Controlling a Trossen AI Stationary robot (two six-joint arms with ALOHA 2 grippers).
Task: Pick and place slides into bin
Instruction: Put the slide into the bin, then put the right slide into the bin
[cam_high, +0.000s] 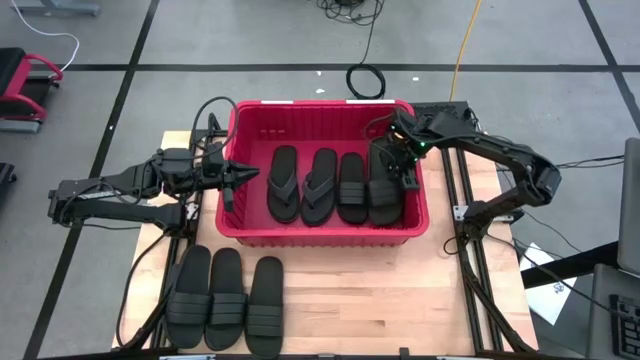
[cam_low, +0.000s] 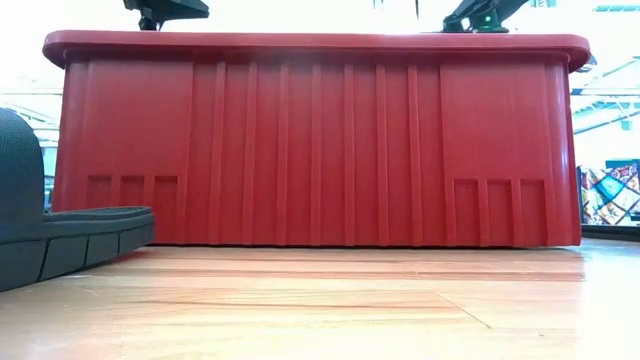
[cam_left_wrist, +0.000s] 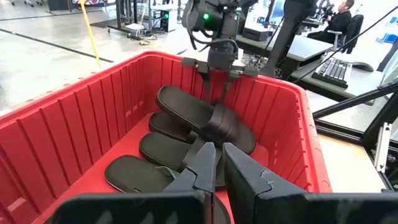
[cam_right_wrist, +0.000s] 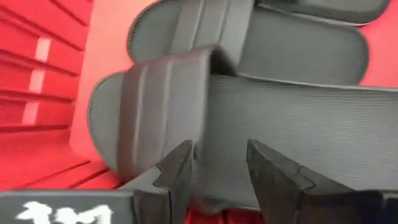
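only the high view shows three slides on the table at six o'clock from the bin; right gripper jaws spread, left gripper jaws pressed together.

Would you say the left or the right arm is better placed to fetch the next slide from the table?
Left: its gripper hovers at the bin rim, nearer the three slides; the right gripper is over the bin's far side.

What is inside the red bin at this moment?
The bin holds two flip-flops and, nearer the right tool, band-strap slides. The last slide lies next to another, and four pieces in all can be seen. The right tool stands open above it.
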